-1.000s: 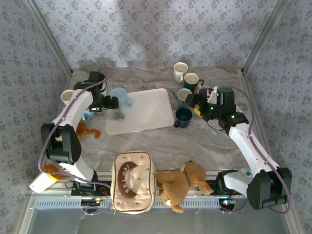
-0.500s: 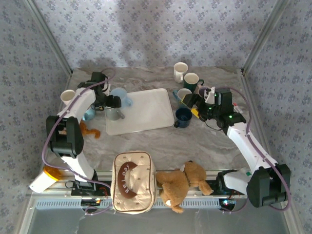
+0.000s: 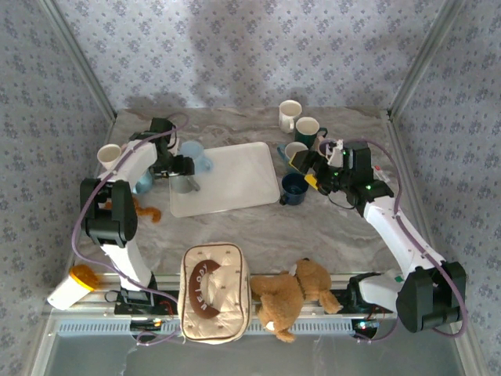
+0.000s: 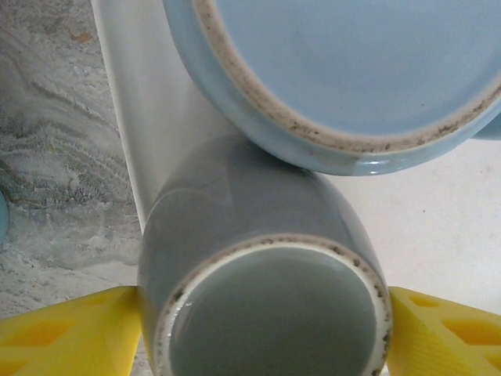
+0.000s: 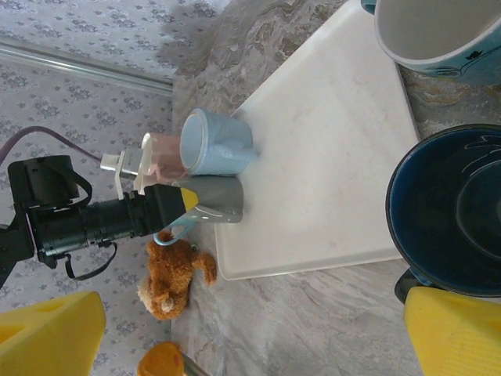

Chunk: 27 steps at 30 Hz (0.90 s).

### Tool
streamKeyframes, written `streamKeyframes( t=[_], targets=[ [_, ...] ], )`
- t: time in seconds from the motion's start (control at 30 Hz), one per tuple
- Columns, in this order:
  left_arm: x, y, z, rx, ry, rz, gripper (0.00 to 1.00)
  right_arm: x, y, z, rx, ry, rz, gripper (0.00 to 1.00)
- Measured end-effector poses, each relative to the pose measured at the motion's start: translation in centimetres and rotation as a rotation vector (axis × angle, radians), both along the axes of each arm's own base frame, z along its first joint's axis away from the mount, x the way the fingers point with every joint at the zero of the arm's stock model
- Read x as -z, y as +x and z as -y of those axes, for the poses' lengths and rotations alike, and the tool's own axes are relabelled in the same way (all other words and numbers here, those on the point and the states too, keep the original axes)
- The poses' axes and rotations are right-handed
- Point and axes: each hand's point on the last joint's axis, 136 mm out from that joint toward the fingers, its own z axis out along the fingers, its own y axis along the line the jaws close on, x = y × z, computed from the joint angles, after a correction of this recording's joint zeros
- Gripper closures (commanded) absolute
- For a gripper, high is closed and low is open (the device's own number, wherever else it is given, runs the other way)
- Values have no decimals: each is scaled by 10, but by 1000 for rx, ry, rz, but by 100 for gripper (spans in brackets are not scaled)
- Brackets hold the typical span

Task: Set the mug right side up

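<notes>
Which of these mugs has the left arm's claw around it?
The grey ceramic mug, upside down at the white tray's edge: the left gripper straddles it. The light blue mug beside it lies outside the fingers.

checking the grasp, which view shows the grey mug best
left wrist: the grey mug sits close up, base upward, flanked by the yellow fingers of the left pincer. top external shows it small on the white tray; right wrist gives a distant side view.

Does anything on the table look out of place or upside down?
Yes: the grey mug and the light blue mug at the left edge of the white tray stand upside down, bare foot rings up, unlike the dark blue mug.
</notes>
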Motion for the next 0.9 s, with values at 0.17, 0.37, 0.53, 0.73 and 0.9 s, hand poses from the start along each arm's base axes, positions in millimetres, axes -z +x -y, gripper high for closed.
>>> streamKeyframes(
  t=[0.17, 0.37, 0.53, 0.73, 0.9],
  targets=[
    [-1, 2, 1, 6, -3, 10, 34, -1, 1, -1, 3, 8, -3, 0],
    [-1, 3, 2, 11, -7, 14, 39, 2, 1, -2, 5, 13, -17, 0],
    [-2, 2, 2, 11, -12, 13, 40, 2, 2, -3, 8, 18, -25, 0],
    [-4, -5, 4, 9, -27, -14, 40, 1, 2, -4, 7, 20, -20, 0],
    [-10, -22, 7, -6, -53, -63, 41, 2, 1, -5, 3, 18, -18, 1]
  ],
)
